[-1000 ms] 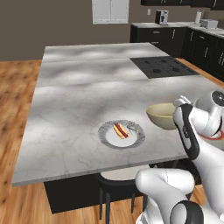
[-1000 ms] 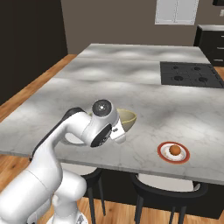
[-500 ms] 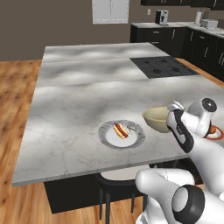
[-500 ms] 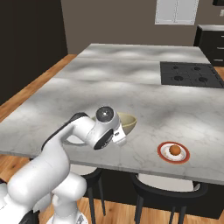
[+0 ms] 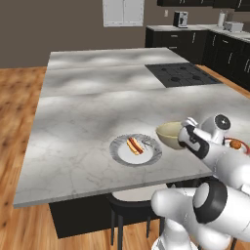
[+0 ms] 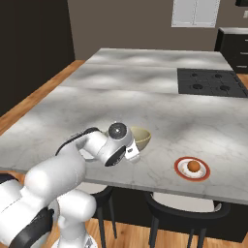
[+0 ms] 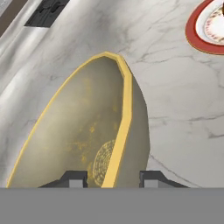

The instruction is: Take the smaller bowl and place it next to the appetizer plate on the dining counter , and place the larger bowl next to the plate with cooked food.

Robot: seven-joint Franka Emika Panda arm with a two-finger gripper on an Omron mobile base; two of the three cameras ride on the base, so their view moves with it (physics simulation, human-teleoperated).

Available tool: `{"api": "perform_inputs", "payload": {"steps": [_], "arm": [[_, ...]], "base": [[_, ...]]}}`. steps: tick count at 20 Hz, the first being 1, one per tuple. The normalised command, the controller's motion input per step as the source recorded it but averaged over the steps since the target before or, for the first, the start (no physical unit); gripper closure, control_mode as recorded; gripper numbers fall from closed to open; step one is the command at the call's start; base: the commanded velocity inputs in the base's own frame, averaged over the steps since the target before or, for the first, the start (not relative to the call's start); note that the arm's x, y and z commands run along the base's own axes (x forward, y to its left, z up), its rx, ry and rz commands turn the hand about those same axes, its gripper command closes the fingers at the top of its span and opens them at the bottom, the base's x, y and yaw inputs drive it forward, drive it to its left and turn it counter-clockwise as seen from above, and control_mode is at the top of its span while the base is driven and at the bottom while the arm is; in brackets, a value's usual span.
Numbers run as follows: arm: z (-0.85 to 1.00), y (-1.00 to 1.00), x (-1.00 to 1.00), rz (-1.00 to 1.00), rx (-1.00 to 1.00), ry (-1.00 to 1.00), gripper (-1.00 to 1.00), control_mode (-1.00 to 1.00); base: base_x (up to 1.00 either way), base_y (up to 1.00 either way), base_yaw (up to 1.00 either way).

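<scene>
Bowl sat low over the marble counter, between the hot-dog plate and the red-rimmed plate; my gripper had its fingers pinching the bowl's rim.

Colours and patterns across the kitchen scene

Pale olive-yellow bowl with a brighter yellow rim, gold speckles and a round dotted medallion inside; grey-white marbled surface with faint darker veins; silvery grey plate carrying red and tan food; red-rimmed white plate with a brown-orange ball at its centre; black cooktop; warm orange-brown plank floor; dark end effector fingertips; dark cabinets.
</scene>
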Motion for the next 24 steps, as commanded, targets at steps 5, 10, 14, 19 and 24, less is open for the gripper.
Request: {"api": "perform_inputs", "payload": {"steps": [5, 10, 14, 19, 24], "arm": [[-0.31, 0.0, 0.33, 0.0, 0.0, 0.0, 1.0, -1.0], [-0.28, 0.0, 0.32, 0.0, 0.0, 0.0, 1.0, -1.0], [-0.24, 0.0, 0.31, 0.0, 0.0, 0.0, 1.0, -1.0], [-0.25, -0.01, 0.29, 0.0, 0.0, 0.0, 1.0, -1.0], [-0.44, 0.0, 0.07, 0.0, 0.0, -0.01, 1.0, -1.0]], "base": [[0.0, 0.0, 0.0], [0.0, 0.0, 0.0], [0.0, 0.0, 0.0], [0.0, 0.0, 0.0], [0.0, 0.0, 0.0]]}}
